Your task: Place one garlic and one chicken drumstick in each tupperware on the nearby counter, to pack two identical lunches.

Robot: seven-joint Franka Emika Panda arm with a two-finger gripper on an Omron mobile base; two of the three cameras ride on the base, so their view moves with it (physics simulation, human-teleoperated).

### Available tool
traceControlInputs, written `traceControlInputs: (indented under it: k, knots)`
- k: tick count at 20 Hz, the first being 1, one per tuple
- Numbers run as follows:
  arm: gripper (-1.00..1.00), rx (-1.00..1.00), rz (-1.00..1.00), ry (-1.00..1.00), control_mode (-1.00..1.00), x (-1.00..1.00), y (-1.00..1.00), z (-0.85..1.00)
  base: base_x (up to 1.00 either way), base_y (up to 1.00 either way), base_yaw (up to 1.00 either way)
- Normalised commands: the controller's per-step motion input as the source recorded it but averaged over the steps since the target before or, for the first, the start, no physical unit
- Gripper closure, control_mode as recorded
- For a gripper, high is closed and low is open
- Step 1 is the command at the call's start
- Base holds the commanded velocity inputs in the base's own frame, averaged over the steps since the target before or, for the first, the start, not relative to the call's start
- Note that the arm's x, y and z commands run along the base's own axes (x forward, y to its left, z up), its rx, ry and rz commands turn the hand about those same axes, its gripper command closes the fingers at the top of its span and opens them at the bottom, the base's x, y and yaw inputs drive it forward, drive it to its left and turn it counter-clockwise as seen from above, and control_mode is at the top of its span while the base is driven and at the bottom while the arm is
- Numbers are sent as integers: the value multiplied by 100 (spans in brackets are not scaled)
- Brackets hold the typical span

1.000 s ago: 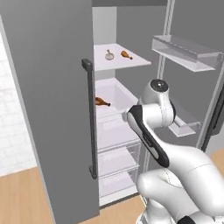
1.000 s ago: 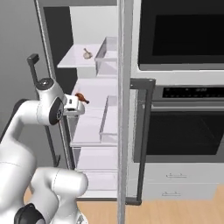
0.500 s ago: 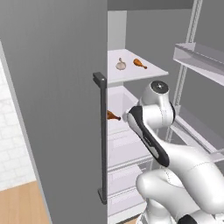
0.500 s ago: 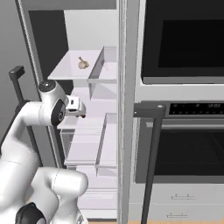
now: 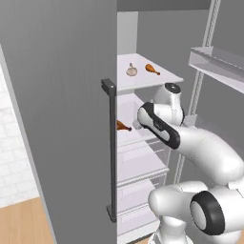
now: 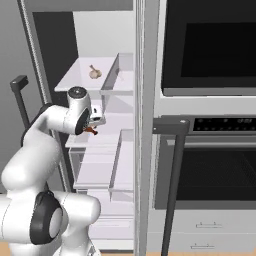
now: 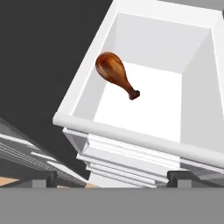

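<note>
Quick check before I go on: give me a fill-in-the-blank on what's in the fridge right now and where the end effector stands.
1. On the upper fridge shelf, a garlic lies beside a chicken drumstick, the garlic nearer the ____.
2. A second drumstick lies in a white ____.
3. The end effector is ____ and holds nothing.

Missing words: door; bin; open
</note>
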Motion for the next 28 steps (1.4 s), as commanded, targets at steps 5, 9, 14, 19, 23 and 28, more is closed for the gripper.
traceControlInputs:
  k: [5, 9, 14, 19, 23, 28]
  knots:
    - [-100, 0, 10, 4, -100, 4, 23, -5, 0, 0, 0]
    - [-100, 0, 6, 0, -100, 6, 14, -36, 0, 0, 0]
    - [-100, 0, 12, -1, -100, 20, 0, -19, 0, 0, 0]
    - [-100, 0, 10, 0, -100, 21, 0, -15, 0, 0, 0]
    - [-100, 0, 8, 0, -100, 18, 1, -8, 0, 0, 0]
    - [-100, 0, 4, 0, -100, 27, 18, -13, 0, 0, 0]
